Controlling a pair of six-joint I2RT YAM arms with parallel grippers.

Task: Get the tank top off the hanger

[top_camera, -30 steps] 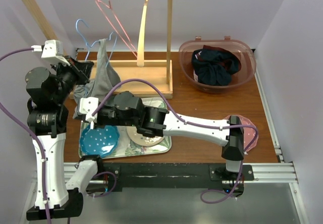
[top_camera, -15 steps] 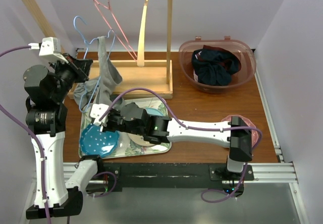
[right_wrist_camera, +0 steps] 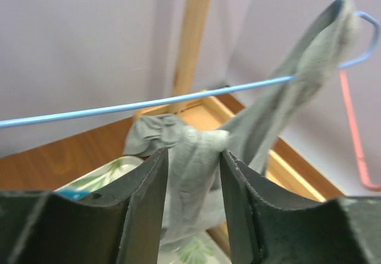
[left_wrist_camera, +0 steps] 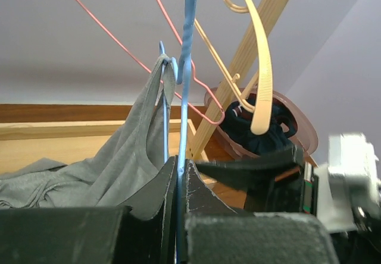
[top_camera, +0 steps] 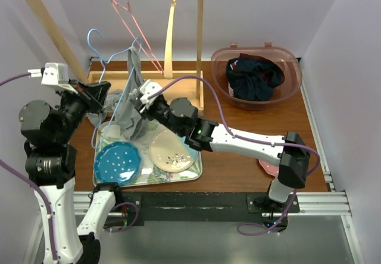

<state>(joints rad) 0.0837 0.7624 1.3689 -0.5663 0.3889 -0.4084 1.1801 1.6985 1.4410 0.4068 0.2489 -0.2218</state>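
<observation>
Top view: my left tool (top_camera: 100, 90) and right tool (top_camera: 143, 93) flank the grey tank top (top_camera: 134, 118), which is held above the bench (top_camera: 250, 121) at its left rear.
Left wrist: my left tool is clamped on the blue hanger (left_wrist_camera: 186, 50), with a tank top strap looped over it.
Right wrist: my right tool opens around a tank top fold.

On the worktop (top_camera: 250, 121): rack (top_camera: 199, 44) far left, tray (top_camera: 172, 176) nearer, basin (top_camera: 256, 50) far right; tank top (top_camera: 126, 118) hangs over the tray's far edge.

The blue hanger's (left_wrist_camera: 186, 68) hook runs off the frame's top edge; dark jaws hide the tank top's (left_wrist_camera: 119, 164) lower part.
</observation>
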